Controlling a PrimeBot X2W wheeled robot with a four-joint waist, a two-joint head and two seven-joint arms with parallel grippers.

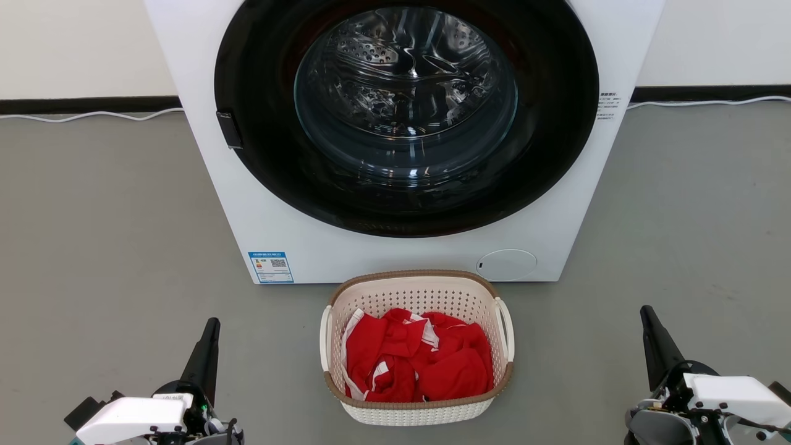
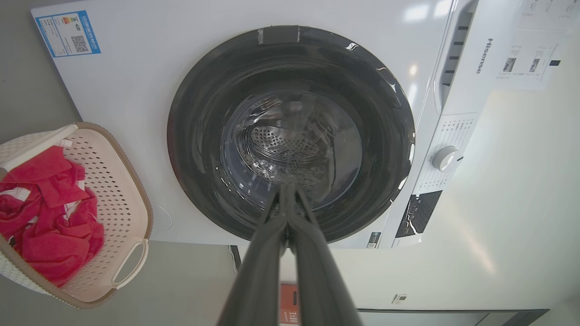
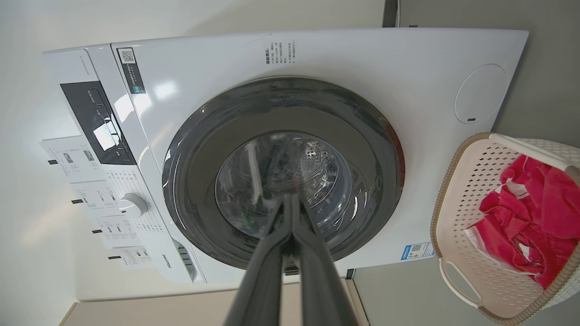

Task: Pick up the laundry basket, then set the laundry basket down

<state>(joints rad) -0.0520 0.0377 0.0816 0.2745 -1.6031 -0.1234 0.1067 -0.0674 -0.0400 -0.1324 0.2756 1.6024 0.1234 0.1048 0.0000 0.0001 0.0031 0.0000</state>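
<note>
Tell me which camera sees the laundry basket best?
The head view: the whole laundry basket sits mid-picture, red clothes inside. Each wrist view crops it at an edge.

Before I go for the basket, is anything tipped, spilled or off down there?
Nothing stands out. The laundry basket sits upright on the floor in front of the washing machine, the red clothes are all inside it with none over the rim, and the machine's door looks shut.
</note>
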